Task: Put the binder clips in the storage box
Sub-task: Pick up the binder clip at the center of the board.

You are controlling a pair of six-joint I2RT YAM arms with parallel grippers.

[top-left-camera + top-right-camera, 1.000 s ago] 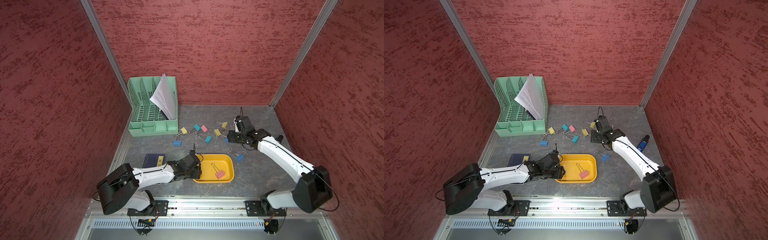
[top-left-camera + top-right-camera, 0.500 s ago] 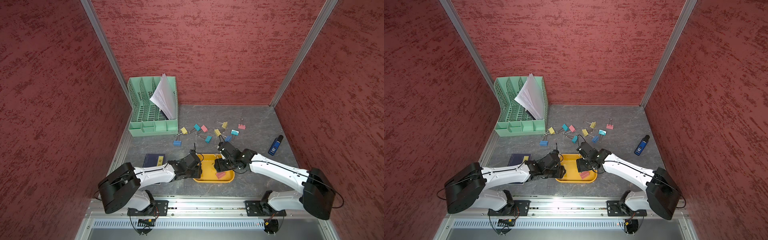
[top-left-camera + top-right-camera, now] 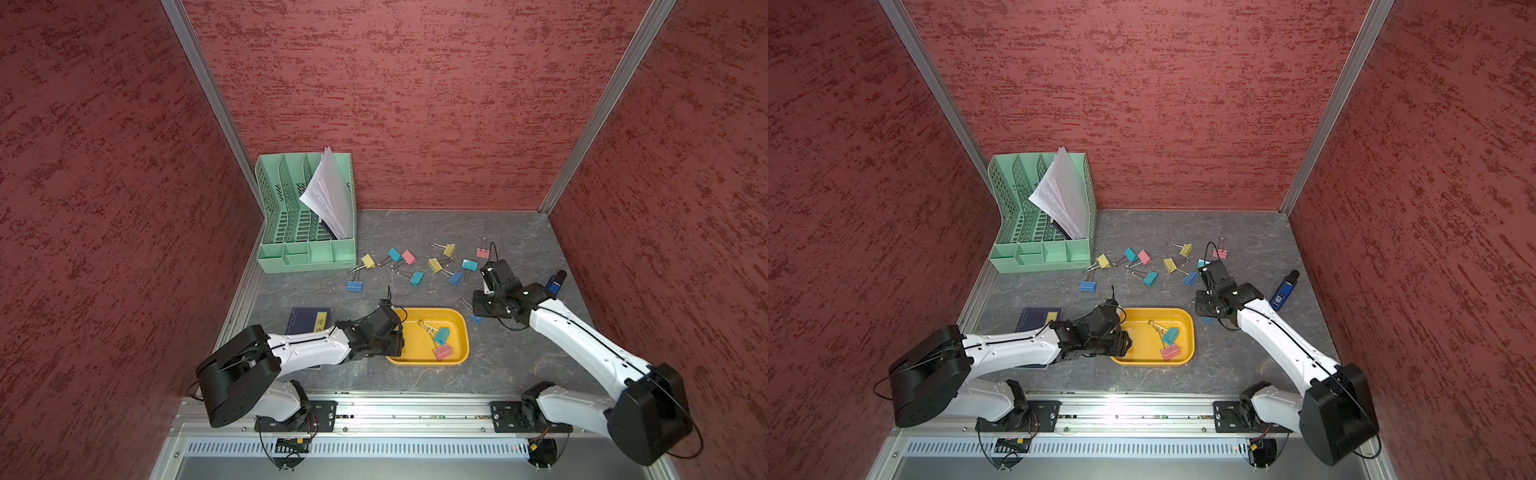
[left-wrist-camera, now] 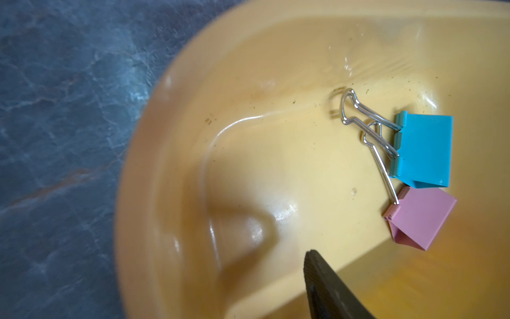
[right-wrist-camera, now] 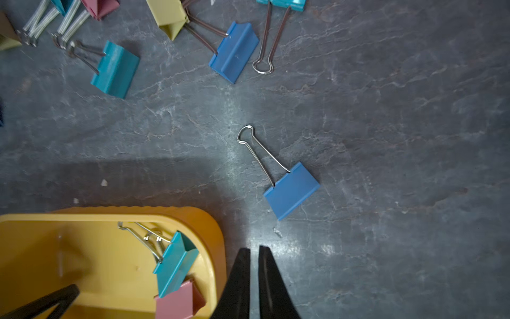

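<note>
Clerk: Nearest lot first. What stands at the front?

Checker: Item one: the storage box (image 3: 428,362), yellow-orange, on the table (image 3: 519,365) near the front rail. A dark notebook (image 3: 309,320) lies to its left. Contents: two binder clips (image 5: 176,265), namely the teal clip (image 3: 441,334) and the pink clip (image 3: 443,351), touching, toward the box's right end.

Clerk: And the arms?

Checker: The left gripper (image 3: 1124,343) hangs at the box's left end. Its wrist view shows one finger (image 4: 331,290) inside the wall and the partner out of frame, so its spread cannot be told. Nothing shows in it. The right gripper (image 5: 254,250) stands just off the box's right end, its fingers drawn almost together and empty.

Clerk: Stock outside the box?

Checker: One blue clip (image 5: 292,190) lies flat on the table, just ahead of the right gripper and near the box. Farther back is a loose scatter (image 3: 417,278) of ten: three yellow, three teal, two pink, two blue. Behind that stands the mint file organizer (image 3: 291,257) with papers (image 3: 330,195), which is not part of the count.

Clerk: Progress?

Checker: Two in and eleven out, by this count, so it is early days. The near blue clip looks the likeliest next pick, and the right fingers would need to part first.
</note>
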